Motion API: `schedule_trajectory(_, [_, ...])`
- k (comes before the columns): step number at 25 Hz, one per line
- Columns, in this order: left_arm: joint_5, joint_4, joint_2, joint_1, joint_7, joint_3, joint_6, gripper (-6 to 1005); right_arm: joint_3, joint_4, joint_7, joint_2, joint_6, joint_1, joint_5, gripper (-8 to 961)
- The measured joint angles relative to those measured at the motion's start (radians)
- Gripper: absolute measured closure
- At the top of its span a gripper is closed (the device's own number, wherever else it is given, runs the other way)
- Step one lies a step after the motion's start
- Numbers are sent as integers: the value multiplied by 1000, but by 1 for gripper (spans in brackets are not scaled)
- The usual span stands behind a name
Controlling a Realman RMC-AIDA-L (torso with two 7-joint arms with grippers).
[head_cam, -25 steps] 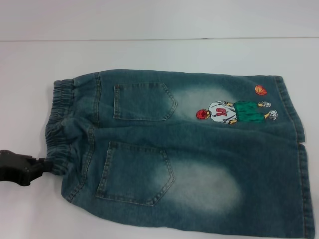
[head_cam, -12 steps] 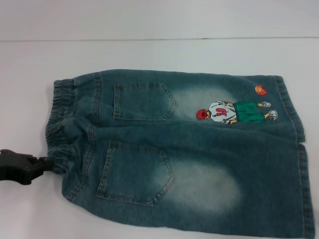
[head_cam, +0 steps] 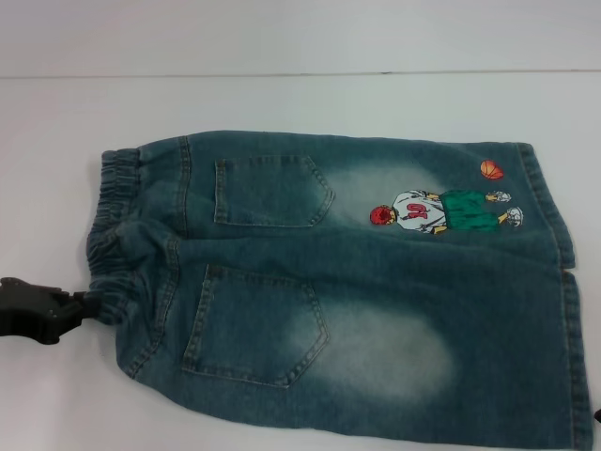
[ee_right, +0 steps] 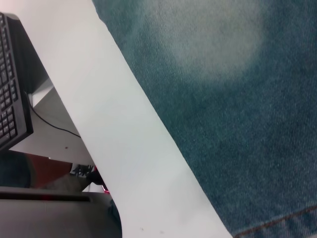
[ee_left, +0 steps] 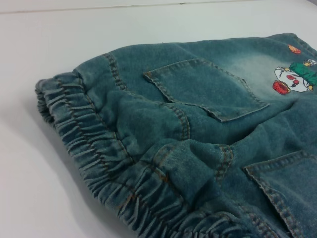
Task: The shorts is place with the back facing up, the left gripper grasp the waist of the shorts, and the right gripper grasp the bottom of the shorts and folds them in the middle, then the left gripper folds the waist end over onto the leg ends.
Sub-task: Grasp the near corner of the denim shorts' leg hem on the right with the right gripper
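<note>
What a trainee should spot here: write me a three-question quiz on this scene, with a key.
1. True or false: the shorts lie flat with the back pockets facing up.
2. The left gripper is at: A) the waist; B) the leg hems; C) the cartoon player.
3. How many back pockets show in the head view?
Key: 1 true; 2 A; 3 two.
</note>
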Motion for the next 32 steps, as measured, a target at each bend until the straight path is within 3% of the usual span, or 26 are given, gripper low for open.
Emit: schedule_trajectory(32, [0, -1, 1, 2, 3, -1, -1, 941, -40, 37, 41, 10, 27, 14, -13, 9])
